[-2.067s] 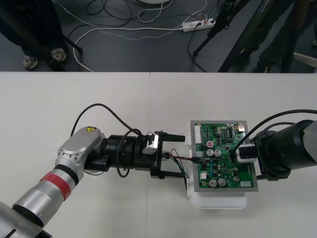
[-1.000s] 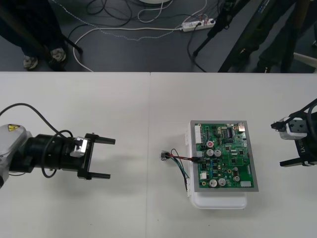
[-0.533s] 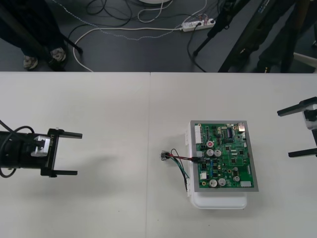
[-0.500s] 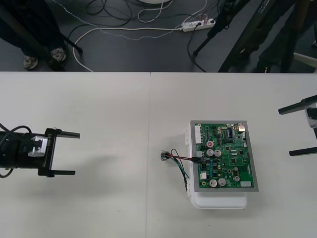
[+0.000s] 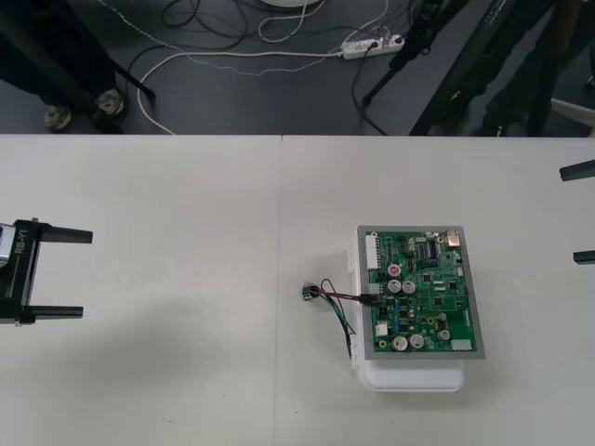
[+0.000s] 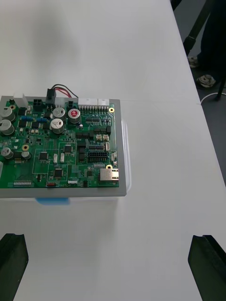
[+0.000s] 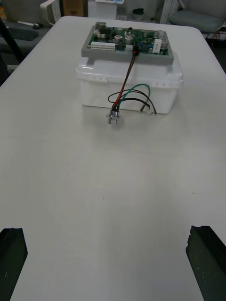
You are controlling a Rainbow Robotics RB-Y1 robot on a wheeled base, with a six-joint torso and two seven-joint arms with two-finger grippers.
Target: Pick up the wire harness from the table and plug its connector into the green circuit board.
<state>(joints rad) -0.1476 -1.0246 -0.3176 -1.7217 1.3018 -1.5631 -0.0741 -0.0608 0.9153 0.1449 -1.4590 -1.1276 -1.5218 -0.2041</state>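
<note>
I record the table (image 5: 167, 204) as smooth and matt. The base (image 5: 409, 376) looks white moulded plastic; the socket (image 5: 306, 293), at nine o'clock from the green circuit board (image 5: 423, 297), shows bright metal.

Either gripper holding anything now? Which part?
Nothing is held. The left gripper and right gripper stand open at opposite sides of the table; the harness lies by the board, untouched.

Left tool (image 5: 86, 274), right tool (image 5: 569, 215) withdrawn to sides.
</note>
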